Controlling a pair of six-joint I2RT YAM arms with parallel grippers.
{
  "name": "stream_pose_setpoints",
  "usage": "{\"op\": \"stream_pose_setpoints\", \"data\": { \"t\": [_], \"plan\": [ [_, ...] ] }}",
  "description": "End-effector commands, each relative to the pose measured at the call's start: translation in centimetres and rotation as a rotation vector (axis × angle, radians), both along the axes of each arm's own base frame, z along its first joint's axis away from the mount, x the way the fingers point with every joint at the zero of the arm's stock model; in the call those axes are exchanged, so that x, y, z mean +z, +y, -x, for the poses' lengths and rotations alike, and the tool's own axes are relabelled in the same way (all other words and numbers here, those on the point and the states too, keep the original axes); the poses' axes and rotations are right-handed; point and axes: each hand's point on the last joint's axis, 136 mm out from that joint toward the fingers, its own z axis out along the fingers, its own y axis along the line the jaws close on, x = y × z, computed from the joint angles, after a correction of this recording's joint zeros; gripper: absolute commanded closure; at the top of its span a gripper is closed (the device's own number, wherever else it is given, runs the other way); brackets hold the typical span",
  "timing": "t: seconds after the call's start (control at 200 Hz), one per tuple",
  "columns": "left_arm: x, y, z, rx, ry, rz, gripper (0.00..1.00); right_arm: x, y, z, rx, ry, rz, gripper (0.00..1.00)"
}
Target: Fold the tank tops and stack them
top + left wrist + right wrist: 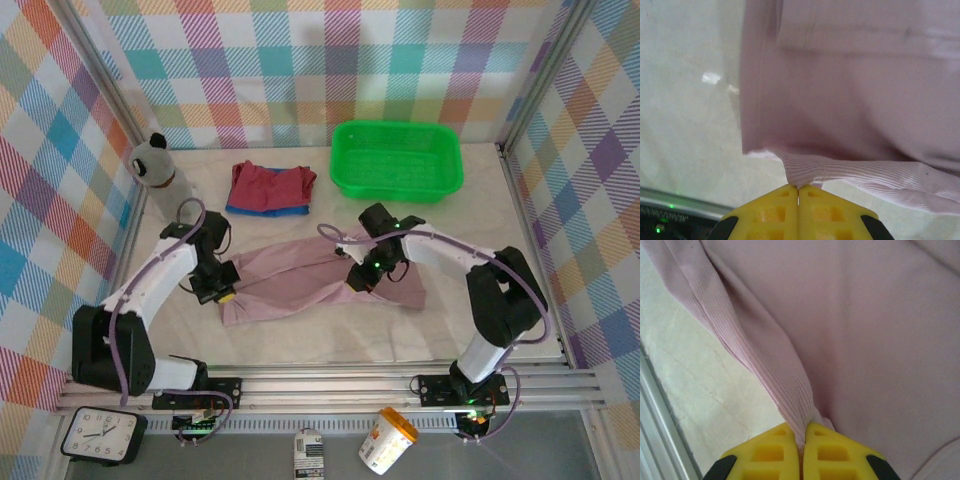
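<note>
This is a robotics lab test cell. Two robot arms, the left arm [150, 285] and the right arm [500, 292], are bolted side by side to an aluminium rail [330, 378] along the near edge of a white counter [330, 335]. Bright plaid panels [300, 60] wall the counter in on three sides. Household props are laid out as test pieces: a pink tank top [300, 268], a green plastic basket [397, 160], and an alarm clock [100, 435] in front of the rail.
</note>
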Motion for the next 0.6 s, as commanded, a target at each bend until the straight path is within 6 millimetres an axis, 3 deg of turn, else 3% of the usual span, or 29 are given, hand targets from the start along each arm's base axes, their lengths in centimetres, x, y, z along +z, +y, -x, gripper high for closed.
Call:
{"op": "stream_pose_setpoints", "data": {
  "t": [0.0, 0.24, 0.41, 0.595],
  "plan": [
    [-0.5, 1.2, -2.3, -0.026, -0.016, -0.033, 1.0, -0.4, 0.5, -0.7, 0.032, 0.012, 0.0, 1.0],
    [-2.5, 2.6, -3.6, -0.047, 0.05, -0.098, 1.0, -1.5, 1.1, -2.8, 0.014, 0.0, 0.011, 0.98],
    [-3.7, 3.8, -2.3, -0.061, 0.123, -0.161, 1.0, -1.7, 1.9, -4.0, -0.001, -0.008, 0.003, 0.94],
    [-4.2, 4.8, -0.6, -0.054, 0.156, -0.208, 0.98, -2.6, 1.2, -5.2, -0.033, -0.039, 0.069, 0.86]
  ]
}}
